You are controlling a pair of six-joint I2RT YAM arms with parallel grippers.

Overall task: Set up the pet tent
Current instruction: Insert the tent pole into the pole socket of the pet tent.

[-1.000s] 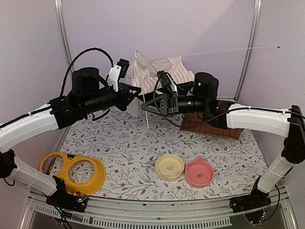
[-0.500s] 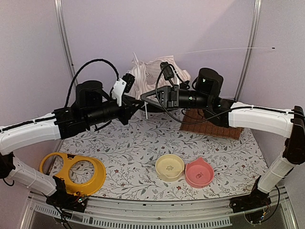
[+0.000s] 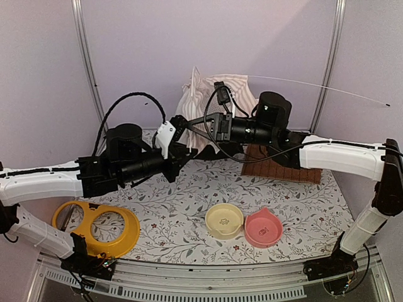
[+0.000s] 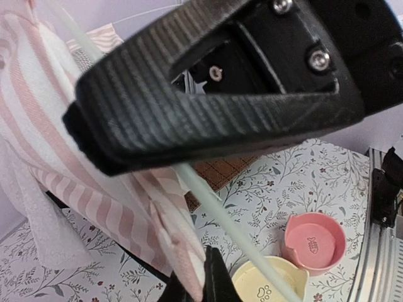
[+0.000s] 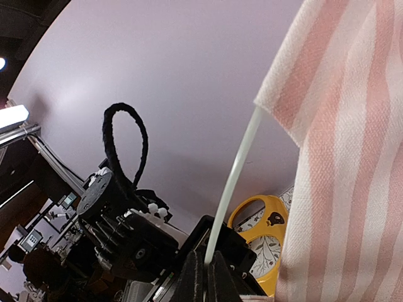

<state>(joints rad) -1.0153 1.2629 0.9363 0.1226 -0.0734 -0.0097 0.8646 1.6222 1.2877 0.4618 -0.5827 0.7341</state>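
Jaws of our left gripper (image 4: 201, 286) pinch shut on the striped cloth of the pet tent (image 3: 217, 94); those of our right gripper (image 5: 203, 280) clamp its thin clear pole (image 5: 234, 182). We see the tent bunched up just behind the left end of the brown mat (image 3: 280, 168). Nearer us than the mat sit a cream bowl (image 3: 224, 220) and a pink bowl (image 3: 263, 228).

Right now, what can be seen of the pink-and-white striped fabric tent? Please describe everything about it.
The pink-and-white striped fabric tent hangs bunched above the back of the floral-patterned table, held up between both arms, not yet standing. White mesh shows among the stripes. A thin clear pole sticks far out to the right. The right gripper is shut on a pole end below a fabric sleeve; the left gripper seems to pinch a fabric fold.
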